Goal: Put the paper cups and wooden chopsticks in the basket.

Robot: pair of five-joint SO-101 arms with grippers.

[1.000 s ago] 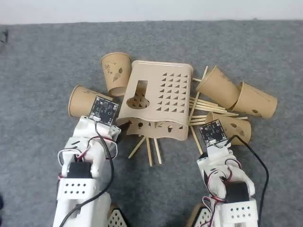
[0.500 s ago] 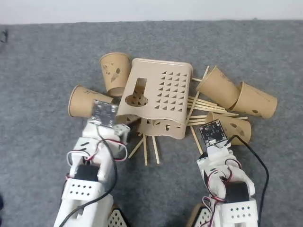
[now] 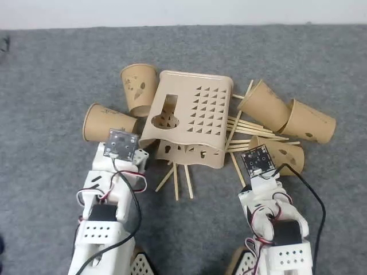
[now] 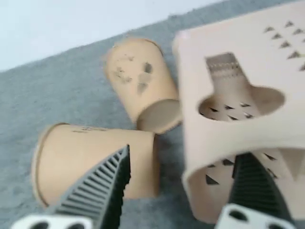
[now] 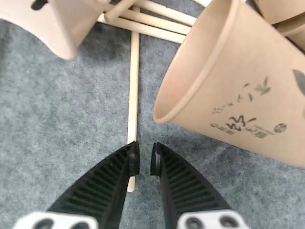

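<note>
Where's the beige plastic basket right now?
In the high view, the beige plastic basket lies tipped mid-table, over wooden chopsticks, with brown paper cups on both sides.

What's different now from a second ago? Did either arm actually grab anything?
The left gripper turned a little at the wrist, close to the basket, open and holding nothing. The basket shifted slightly early on, and the chopsticks sticking out beneath it moved a little with it. The right gripper and the paper cups stayed where they were.
</note>
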